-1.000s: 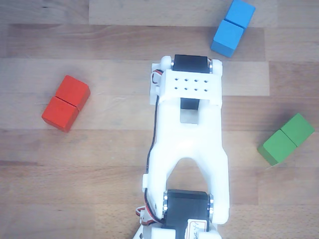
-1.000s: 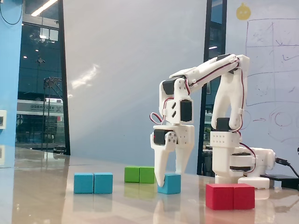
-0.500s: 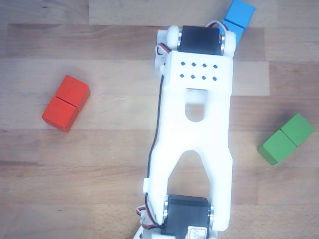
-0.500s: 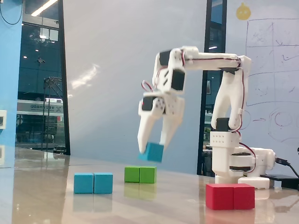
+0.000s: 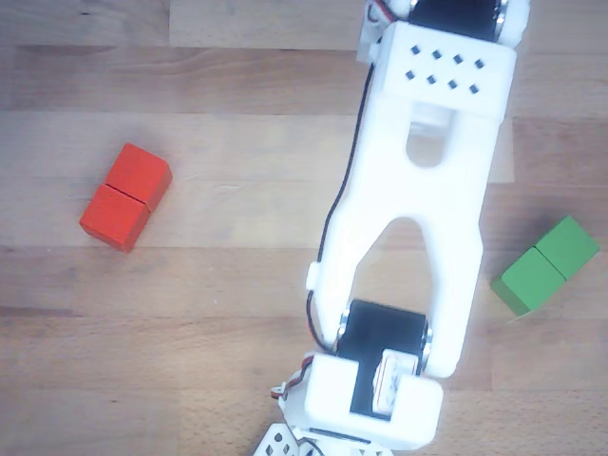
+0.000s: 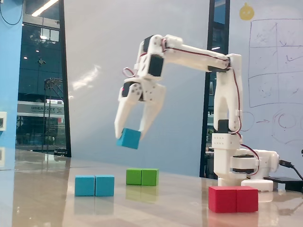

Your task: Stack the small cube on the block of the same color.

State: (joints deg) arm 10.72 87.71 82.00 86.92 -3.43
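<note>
In the fixed view my white gripper (image 6: 130,137) is shut on the small light-blue cube (image 6: 129,138) and holds it in the air, well above the table. The blue two-cube block (image 6: 94,185) lies on the table below and a little left of the held cube. In the other view, looking down, only the white arm (image 5: 418,218) shows; the fingertips, the small cube and the blue block are out of that view.
A green two-cube block (image 6: 142,177) lies behind the blue block; it also shows in the other view (image 5: 545,265) at the right. A red two-cube block (image 6: 233,199) lies at front right, in the other view (image 5: 125,197) at the left. The arm's base (image 6: 241,165) stands at the right.
</note>
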